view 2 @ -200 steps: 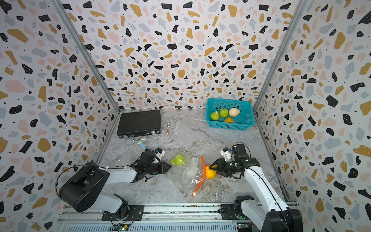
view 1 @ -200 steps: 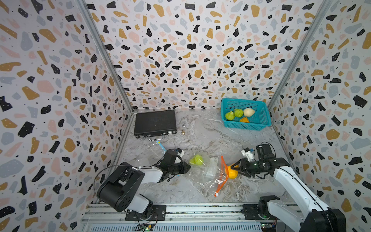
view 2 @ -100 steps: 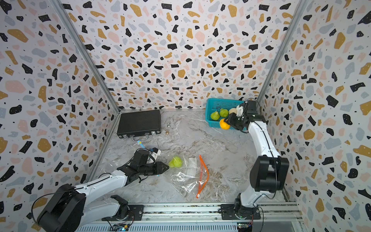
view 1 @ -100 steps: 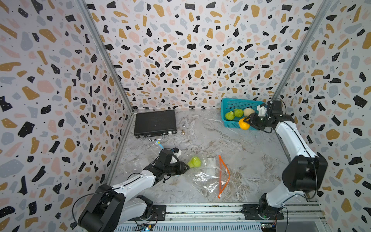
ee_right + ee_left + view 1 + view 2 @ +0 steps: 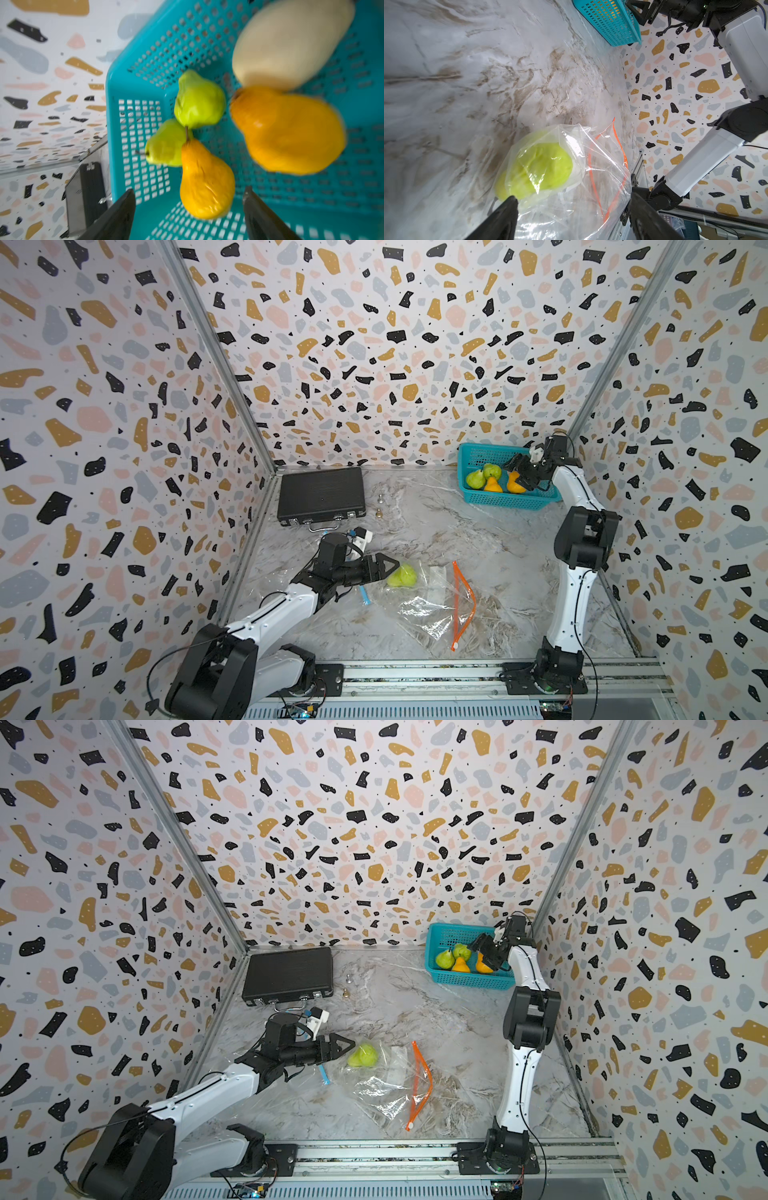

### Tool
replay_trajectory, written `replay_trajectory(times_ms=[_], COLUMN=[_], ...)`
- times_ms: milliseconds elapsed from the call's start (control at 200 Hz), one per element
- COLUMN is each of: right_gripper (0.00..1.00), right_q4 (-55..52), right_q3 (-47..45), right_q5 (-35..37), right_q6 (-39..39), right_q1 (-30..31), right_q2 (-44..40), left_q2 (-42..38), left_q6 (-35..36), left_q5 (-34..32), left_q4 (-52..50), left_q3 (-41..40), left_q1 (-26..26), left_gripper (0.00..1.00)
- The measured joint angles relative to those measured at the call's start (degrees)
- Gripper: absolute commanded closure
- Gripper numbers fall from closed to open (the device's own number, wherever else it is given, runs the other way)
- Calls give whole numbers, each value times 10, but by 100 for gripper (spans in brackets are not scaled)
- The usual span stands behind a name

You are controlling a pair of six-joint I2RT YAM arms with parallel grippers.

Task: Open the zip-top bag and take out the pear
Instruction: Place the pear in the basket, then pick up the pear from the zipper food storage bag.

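Orange flashed in the teal basket (image 5: 505, 502) in a top view, and that told the story. A second earlier my right gripper (image 5: 516, 477) had been down at the mouth of the zip-top bag (image 5: 428, 610), clutching the orange pear (image 5: 515, 486). Now it hung over the basket with its jaws sprung apart, and the pear lay loose below them beside a smaller orange pear (image 5: 492, 485). Same view, other side: my left gripper (image 5: 390, 570), which had been pinching the bag's closed end, stood spread and empty. It sat just beside the green pear (image 5: 402, 576), which was inside the plastic. In both top views the orange zip (image 5: 422, 1085) gaped in a bow, so the bag was plainly open. Over to the left wrist view: both fingers were wide with nothing between them but slack film, and the green pear (image 5: 542, 168) lay wrapped in the bag (image 5: 591, 207) close ahead. Then the right wrist view: jaws wide again, and the orange pear (image 5: 291, 133) was smeared with blur, as if it was settling. It lay against a pale fruit (image 5: 291, 45) and near the basket's green pears (image 5: 199, 101). I read that as the take-out done for the orange one, with both tools let go. Whether the green pear in the bag also counted, I couldn't say from the task line.
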Motion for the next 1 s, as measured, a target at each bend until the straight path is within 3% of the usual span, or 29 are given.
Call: replay_trajectory(times_ms=[255, 320, 446, 656, 811, 1001], right_gripper=[40, 43, 47, 57, 63, 75], right_q4=[135, 174, 193, 203, 226, 278], right_q3=[-490, -600, -757, -881, -935, -992], right_q5=[-100, -125, -150, -199, -231, -253], right_q6=[40, 54, 70, 76, 81, 113], right_q1=[2, 7, 25, 38, 53, 56], right_q2=[-407, -461, -482, -555, -594, -603], left_q2=[79, 101, 132, 172, 200, 219], left_q6=[-17, -18, -19, -13, 1, 14], left_q5=[47, 55, 65, 74, 74, 68], left_q4=[93, 110, 138, 157, 160, 161], left_q3=[-7, -8, -18, -25, -28, -34], left_q1=[0, 0, 0, 0, 0, 0], left_gripper=[22, 24, 26, 30, 51, 64])
